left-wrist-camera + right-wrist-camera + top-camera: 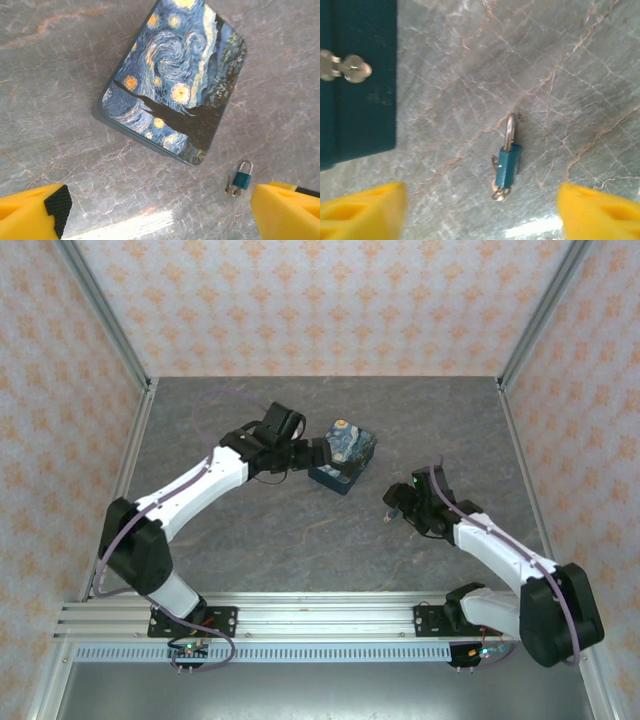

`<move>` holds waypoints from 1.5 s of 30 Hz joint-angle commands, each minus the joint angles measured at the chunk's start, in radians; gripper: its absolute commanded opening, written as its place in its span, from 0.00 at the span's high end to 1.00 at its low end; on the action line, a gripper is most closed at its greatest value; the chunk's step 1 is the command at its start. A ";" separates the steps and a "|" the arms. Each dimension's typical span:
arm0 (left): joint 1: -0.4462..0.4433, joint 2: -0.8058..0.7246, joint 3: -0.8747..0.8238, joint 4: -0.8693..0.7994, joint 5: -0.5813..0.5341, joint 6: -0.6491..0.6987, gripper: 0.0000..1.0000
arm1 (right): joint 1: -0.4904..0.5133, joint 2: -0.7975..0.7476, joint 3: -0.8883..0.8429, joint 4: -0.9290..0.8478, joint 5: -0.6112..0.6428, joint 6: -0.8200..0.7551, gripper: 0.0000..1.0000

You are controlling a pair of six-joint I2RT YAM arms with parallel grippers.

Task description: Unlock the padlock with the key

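The tiny teal padlock (508, 165) lies on the grey marble table (280, 530), its thin metal shackle pointing away from my right wrist camera. A small key (500, 192) on a ring sits at its bottom end; whether it is in the keyhole I cannot tell. My right gripper (480, 212) is open, its yellow fingers wide apart on either side of the lock and not touching it. My left gripper (157, 220) is open too, just short of the printed box, with the padlock (243, 177) and key (231, 189) near its right finger (285, 210).
A dark-blue box (345, 452) with a starry-night print lies flat mid-table, left of the padlock. Its teal side with a metal clasp (345, 67) faces my right gripper. Patterned walls with metal posts close in the table on three sides.
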 commanded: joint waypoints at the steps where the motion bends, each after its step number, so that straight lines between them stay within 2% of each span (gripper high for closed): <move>1: 0.024 -0.069 -0.011 -0.080 -0.079 0.036 0.05 | -0.001 -0.055 0.082 -0.085 0.058 -0.018 0.02; 5: 0.079 -0.130 -0.024 -0.111 -0.125 0.048 0.04 | -0.011 -0.072 0.164 -0.127 0.098 -0.059 0.01; 10: 0.143 -0.179 -0.053 -0.124 -0.121 0.054 0.04 | -0.011 0.062 0.229 -0.053 -0.015 -0.069 0.01; 13: 0.145 -0.189 -0.064 -0.123 -0.128 0.049 0.04 | -0.009 0.174 0.232 0.032 -0.105 -0.042 0.01; 17: 0.145 -0.184 -0.082 -0.110 -0.125 0.036 0.04 | 0.019 0.269 0.223 0.122 -0.147 -0.011 0.00; 22: 0.145 -0.171 -0.089 -0.095 -0.114 0.026 0.03 | 0.065 0.347 0.228 0.165 -0.146 -0.002 0.00; 27: 0.145 -0.163 -0.085 -0.088 -0.112 0.023 0.03 | 0.067 0.364 0.184 0.176 -0.124 0.007 0.01; 33: 0.146 -0.157 -0.079 -0.089 -0.106 0.028 0.03 | 0.034 0.273 0.066 0.164 -0.113 0.013 0.01; 38: 0.145 -0.160 -0.076 -0.089 -0.108 0.038 0.03 | -0.001 0.048 -0.022 0.132 -0.117 0.008 0.01; 42: 0.146 -0.166 -0.073 -0.093 -0.126 0.051 0.02 | -0.037 -0.104 -0.017 0.113 -0.125 -0.015 0.01; 45: 0.151 -0.171 -0.066 -0.102 -0.138 0.058 0.02 | -0.072 -0.144 0.026 0.065 -0.106 -0.038 0.01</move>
